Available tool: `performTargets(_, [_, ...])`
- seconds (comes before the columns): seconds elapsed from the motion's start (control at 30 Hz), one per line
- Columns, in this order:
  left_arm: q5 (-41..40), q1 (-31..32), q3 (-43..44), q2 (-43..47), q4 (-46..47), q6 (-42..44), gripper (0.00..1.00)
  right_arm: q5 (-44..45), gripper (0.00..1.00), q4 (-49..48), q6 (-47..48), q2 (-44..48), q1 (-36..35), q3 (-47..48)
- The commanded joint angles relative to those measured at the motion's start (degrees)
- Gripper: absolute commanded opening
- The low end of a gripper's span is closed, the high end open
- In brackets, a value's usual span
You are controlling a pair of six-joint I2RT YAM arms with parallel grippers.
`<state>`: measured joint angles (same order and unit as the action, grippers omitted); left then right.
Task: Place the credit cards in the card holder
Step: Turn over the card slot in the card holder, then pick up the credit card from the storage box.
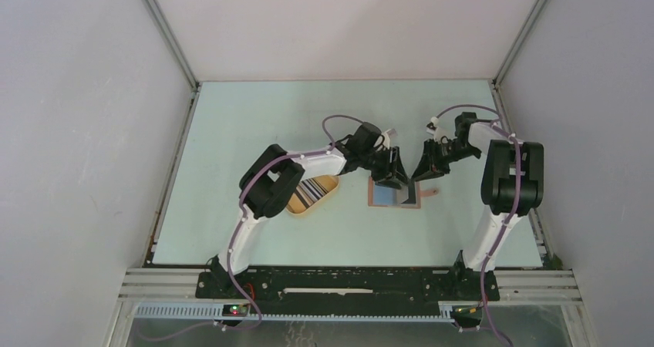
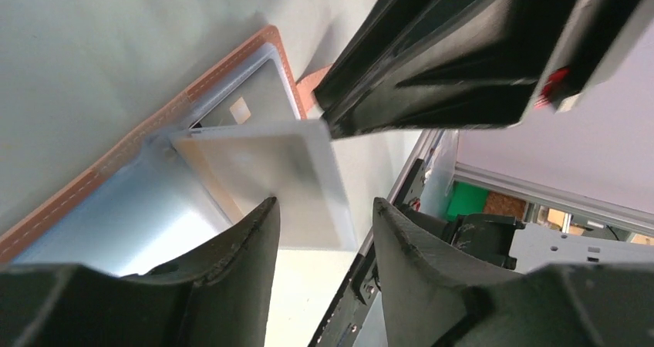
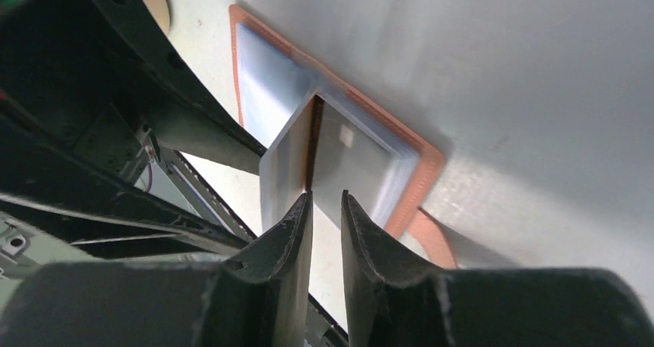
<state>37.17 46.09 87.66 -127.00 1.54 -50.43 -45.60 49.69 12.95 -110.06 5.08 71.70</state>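
The card holder (image 1: 383,199) lies open on the table, reddish-brown border (image 3: 402,183) around pale blue lining (image 2: 116,224). A pale leaf or card (image 2: 266,170) stands up from its middle (image 3: 287,158); I cannot tell which it is. My left gripper (image 1: 395,176) hangs over the holder, open (image 2: 322,208), with the pale piece just beyond its tips. My right gripper (image 1: 423,173) faces it from the right, jaws narrowly apart (image 3: 326,197), nothing in the gap, and the raised piece's edge is at its tips. The striped stack of credit cards (image 1: 310,190) lies left of the holder.
The cards lie in a yellow oval tray (image 1: 328,198), partly under the left arm's elbow. The holder's snap tab (image 1: 433,192) sticks out to the right. White walls enclose the table on three sides. The two grippers nearly touch above the holder.
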Motion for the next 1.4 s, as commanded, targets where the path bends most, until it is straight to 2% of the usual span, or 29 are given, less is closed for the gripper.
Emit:
performTargets(0.0, [3.4,1.1,5.5,-2.5,-5.8,2.3,0.54,-1.4,0.28,-0.8,-0.9,2.1,3.8,1.2])
performTargets(0.27, [3.2,1.2,6.0,-2.6,-6.3,2.5,0.53,-9.1,0.28,1.2,2.9,3.8,7.1,1.1])
performTargets(0.4, [-0.2,1.0,3.2,1.5,-4.4,4.1,0.51,-13.2,0.28,2.5,5.3,4.3,6.2,0.4])
performTargets(0.53, [-5.7,0.5,-1.4,8.3,-3.4,8.0,0.50,-11.6,0.27,2.7,6.2,3.3,2.6,-0.1])
performTargets(0.8, [-20.4,-1.9,-14.2,24.9,-3.0,16.1,0.48,2.0,0.21,0.2,2.7,-0.3,-2.8,-0.1])
performTargets(0.93, [-31.5,-2.4,-19.9,34.7,-4.5,21.0,0.48,8.1,0.20,-0.7,1.7,-1.2,-3.1,-0.1])
performTargets(1.17, [-51.5,-2.3,-29.7,52.8,-6.6,26.5,0.49,7.6,0.20,-0.8,2.7,0.1,-3.2,-0.1])
performTargets(1.23, [-57.0,-2.3,-33.6,58.3,-6.6,26.6,0.52,5.4,0.21,-0.7,3.5,1.7,-2.9,-0.1])
performTargets(1.27, [-59.6,-2.4,-35.0,60.7,-6.5,26.4,0.58,4.2,0.21,-0.6,4.3,3.0,-2.8,-0.1])
performTargets(1.37, [-66.6,-3.3,-40.1,67.8,-6.4,23.1,0.86,0.8,0.22,-1.2,6.5,8.5,-3.2,0.0])
